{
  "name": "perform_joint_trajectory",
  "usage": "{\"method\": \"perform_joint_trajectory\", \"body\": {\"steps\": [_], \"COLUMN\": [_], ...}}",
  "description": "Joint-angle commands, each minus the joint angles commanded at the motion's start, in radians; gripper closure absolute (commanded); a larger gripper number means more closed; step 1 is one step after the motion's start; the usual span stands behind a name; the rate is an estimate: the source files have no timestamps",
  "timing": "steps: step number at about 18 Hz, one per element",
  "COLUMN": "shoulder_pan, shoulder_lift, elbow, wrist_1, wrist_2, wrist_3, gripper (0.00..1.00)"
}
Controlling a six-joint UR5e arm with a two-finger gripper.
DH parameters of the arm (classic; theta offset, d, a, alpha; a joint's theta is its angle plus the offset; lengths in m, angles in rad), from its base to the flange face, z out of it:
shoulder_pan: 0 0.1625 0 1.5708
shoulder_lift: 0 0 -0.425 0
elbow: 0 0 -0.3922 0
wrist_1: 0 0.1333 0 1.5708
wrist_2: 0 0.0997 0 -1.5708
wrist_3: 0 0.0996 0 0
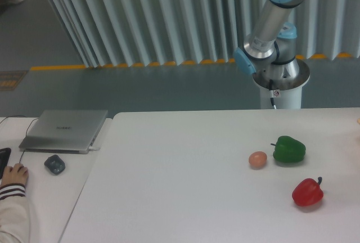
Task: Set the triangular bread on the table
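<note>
Robotics lab or test cell, not a home or kitchen. Evidence: an industrial robot arm [274,15] with pale blue joint caps stands on a white round pedestal [280,88] behind a large white table [169,187]. Floor is plain grey with a plain yellow strip [135,64] running along the foot of a pleated grey curtain wall [152,15], the kind that screens off a work cell. On an adjoining white desk [42,192] sit a closed grey laptop [64,130] and a dark mouse [54,164]; a person's hand [14,174] in a striped cuff rests there. Plastic-looking food props on the table: egg [257,159], green pepper [289,149], red pepper [307,192].
</note>
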Motion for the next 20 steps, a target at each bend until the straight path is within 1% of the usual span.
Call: {"method": "perform_joint_trajectory", "body": {"steps": [1,3,4,5,8,11,13,14,15,16,18,20], "shoulder_pan": [-0.006,-0.029,-0.044,-0.048,-0.052,-0.081,-0.112,-0.133,-0.149,-0.169,-0.202,-0.231], "shoulder_lift": [0.006,0.029,0.041,0.051,0.061,0.064,0.06,0.057,0.054,0.054,0.046,0.029], "elbow": [-0.002,-0.003,-0.003,-0.006,-0.008,-0.009,-0.009,-0.009,-0.017,-0.046,-0.07,-0.069], "wrist_1": [-0.024,-0.052,-0.075,-0.086,-0.092,-0.089,-0.081,-0.063,-0.03,0.03,0.118,0.132], "wrist_2": [-0.002,-0.014,-0.04,-0.069,-0.142,-0.149,-0.149,-0.147,-0.146,-0.141,-0.109,-0.051], "wrist_3": [0.002,-0.002,-0.003,-0.012,-0.119,-0.17,-0.256,-0.317,-0.345,-0.389,-0.484,-0.521], "gripper": [0.78,0.78,0.78,0.78,0.78,0.78,0.78,0.78,0.78,0.78,0.78,0.78]}}
